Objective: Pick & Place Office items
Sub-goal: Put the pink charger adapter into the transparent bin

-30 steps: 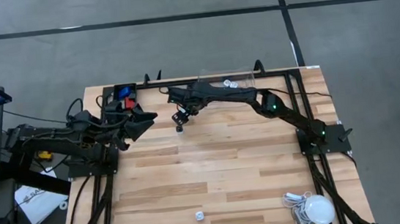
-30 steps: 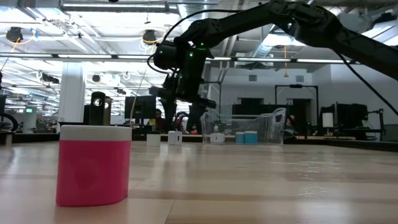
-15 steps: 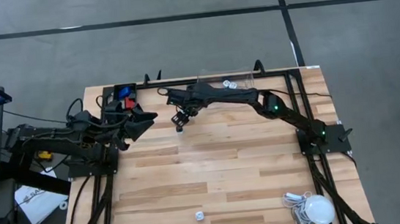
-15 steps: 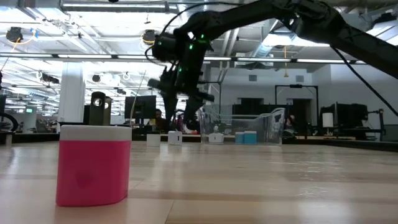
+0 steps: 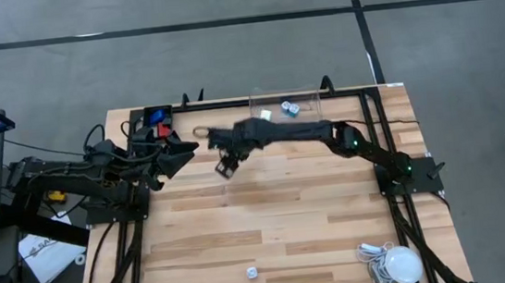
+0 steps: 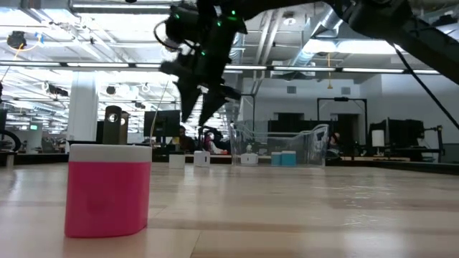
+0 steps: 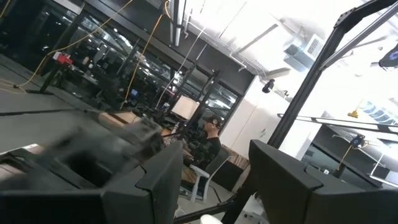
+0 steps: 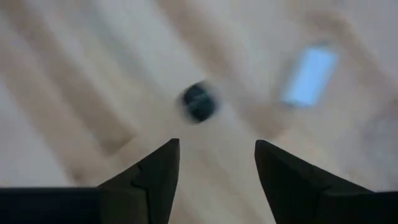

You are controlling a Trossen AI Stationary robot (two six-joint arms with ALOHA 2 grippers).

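Right gripper (image 5: 225,166), mine to watch: raised off the table (image 5: 277,204) near the far edge, fingers (image 8: 155,174) parted with nothing between them; a small black piece (image 8: 200,101) lies on the wood just ahead of the jaws, untouched, and a pale blue piece (image 8: 309,76) lies off to one side of it. Left gripper (image 5: 184,152): parked at the far left corner, jaws apart and empty. Other small pieces (image 5: 289,108) sit in the clear bin (image 5: 318,93) behind the right gripper.
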